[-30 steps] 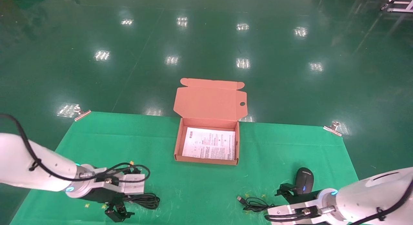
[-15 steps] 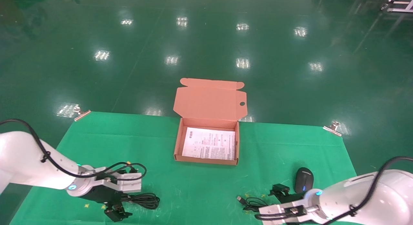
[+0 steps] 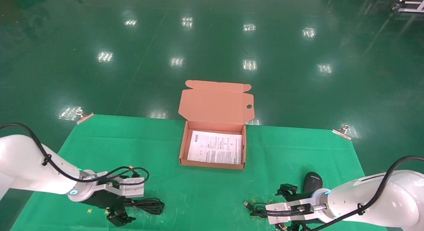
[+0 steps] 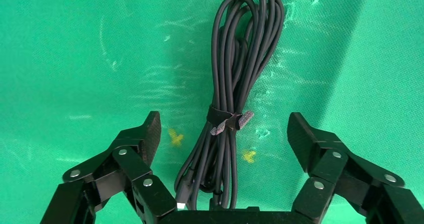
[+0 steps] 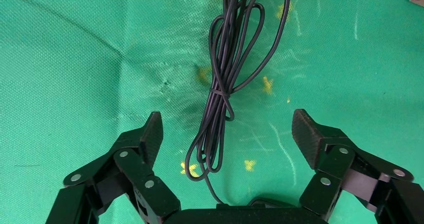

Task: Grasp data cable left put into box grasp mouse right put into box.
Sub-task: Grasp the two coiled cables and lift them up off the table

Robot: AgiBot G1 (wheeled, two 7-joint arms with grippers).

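Two grippers of mine are hanging low over the green cloth [image 3: 205,198], and both are standing wide open with nothing held. My left gripper [image 4: 224,134] is spreading its fingers [image 4: 149,134] on the two sides of the data cable [image 4: 240,74], which is lying flat on the cloth as a long black bundle tied by a small strap [image 4: 230,120] near its middle; the pads are not touching the bundle. In the head view this gripper [image 3: 121,216] is sitting at the near left part of the cloth, with the data cable [image 3: 149,205] just beside it. My right gripper [image 5: 227,134] is also keeping its fingers [image 5: 310,134] far apart, and the thin cord [image 5: 225,94] of the mouse is lying between them on the cloth, not touched by either pad. The mouse [image 3: 313,182] is resting near the right front edge, just beside my right arm. The box [image 3: 212,164] is standing open at the middle far side, well apart from both grippers, with a white printed sheet [image 3: 215,147] lying inside it.
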